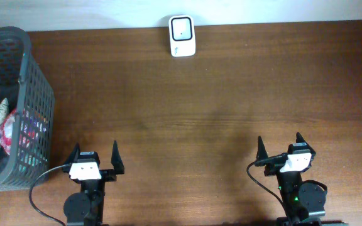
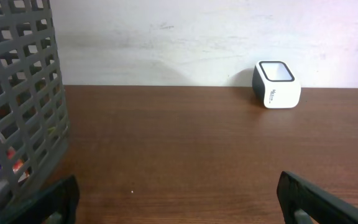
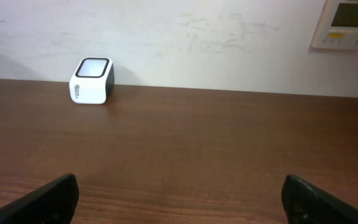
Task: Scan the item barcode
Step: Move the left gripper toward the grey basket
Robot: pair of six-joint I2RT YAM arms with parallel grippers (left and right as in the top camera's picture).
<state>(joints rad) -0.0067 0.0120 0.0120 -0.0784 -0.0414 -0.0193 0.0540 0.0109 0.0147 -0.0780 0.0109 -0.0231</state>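
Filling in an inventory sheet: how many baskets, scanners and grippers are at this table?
basket: 1
scanner: 1
Grippers: 2 (left gripper, right gripper)
Total: 4
The packets in the basket overlap too much to count.

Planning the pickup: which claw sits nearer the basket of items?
The left claw. It stands just beside the grey basket at the table's left edge, while the right claw is far across the table. Both are open and empty.

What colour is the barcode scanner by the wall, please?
The scanner is white with a black back and black-rimmed top window, clearest in the left wrist view.
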